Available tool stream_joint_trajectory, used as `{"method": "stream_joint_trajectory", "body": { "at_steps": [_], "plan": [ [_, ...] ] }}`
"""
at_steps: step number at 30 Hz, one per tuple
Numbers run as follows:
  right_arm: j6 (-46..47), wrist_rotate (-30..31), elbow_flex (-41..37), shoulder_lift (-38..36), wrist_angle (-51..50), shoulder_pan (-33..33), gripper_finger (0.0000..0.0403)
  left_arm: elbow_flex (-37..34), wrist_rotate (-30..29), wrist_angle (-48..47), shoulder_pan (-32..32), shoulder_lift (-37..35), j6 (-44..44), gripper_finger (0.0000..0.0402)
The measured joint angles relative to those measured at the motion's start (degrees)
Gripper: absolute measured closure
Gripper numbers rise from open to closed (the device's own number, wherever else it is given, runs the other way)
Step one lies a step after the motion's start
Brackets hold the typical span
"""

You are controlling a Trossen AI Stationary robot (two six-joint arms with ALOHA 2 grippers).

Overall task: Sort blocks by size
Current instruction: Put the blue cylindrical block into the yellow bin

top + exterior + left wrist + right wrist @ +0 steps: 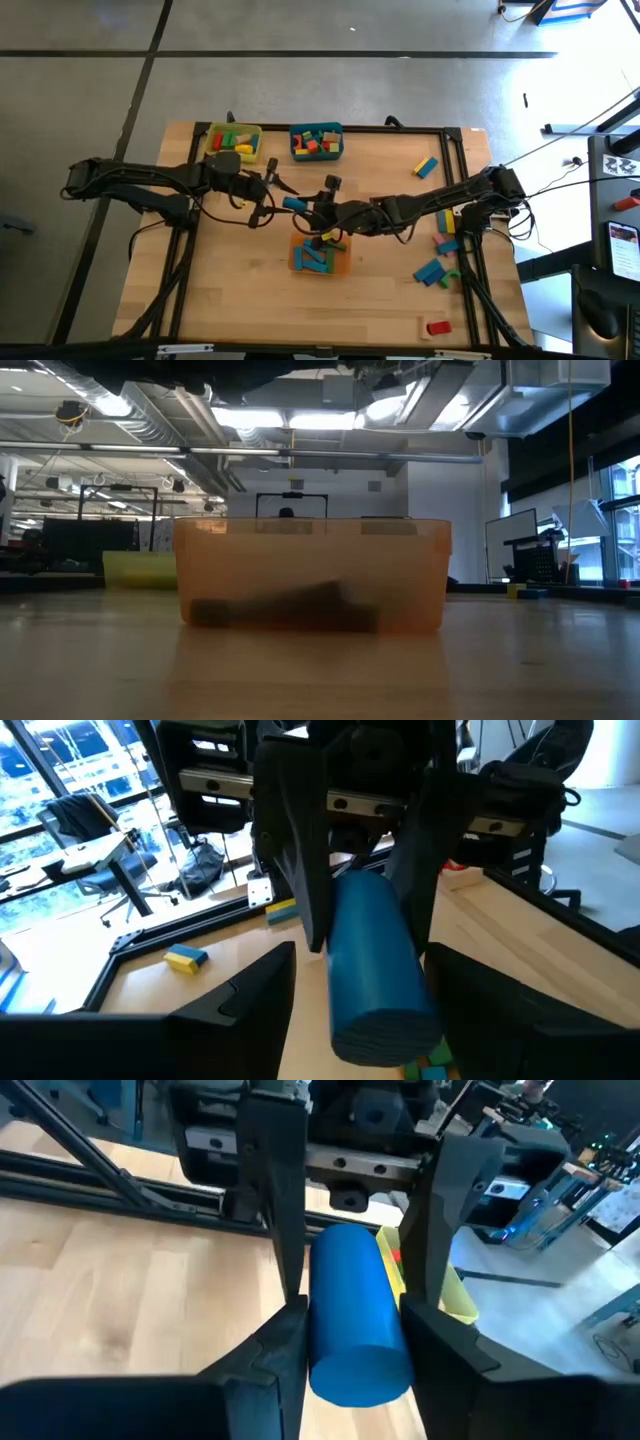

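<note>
Blocks of painted wood lie scattered along the right side of the wooden bench (pixel 380 290), while one blue wooden cylinder (pixel 294 203) hangs above the bench's middle, held by the right arm. Left claw (pixel 283 187) and right claw (pixel 313 209) meet there nose to nose; each wrist view shows the cylinder between that arm's own dark fingers (pixel 283 1340), but only the right claw's fingers are closed on it. Just below sits the orange plastic bin (pixel 321 257) holding several blocks. A yellow bin (pixel 233 141) and a teal bin (pixel 316 141), both filled, stand side by side at the bench's far edge.
</note>
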Motion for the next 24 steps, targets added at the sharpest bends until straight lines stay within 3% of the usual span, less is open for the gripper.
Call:
{"method": "stream_joint_trajectory", "body": {
  "at_steps": [14, 24],
  "plan": [
    [-0.1, 0.0, 0.0, 0.0, 0.6, 0.0, 0.0265, 0.0, 0.0, 0.6, 0.0, 0.0, -0.5, 0.0200],
    [-0.1, 0.9, 0.0, -0.1, 0.5, 0.0, 0.0265, 0.0, -0.2, 0.5, 0.0, 0.0, -0.2, 0.0285]
  ]
}}
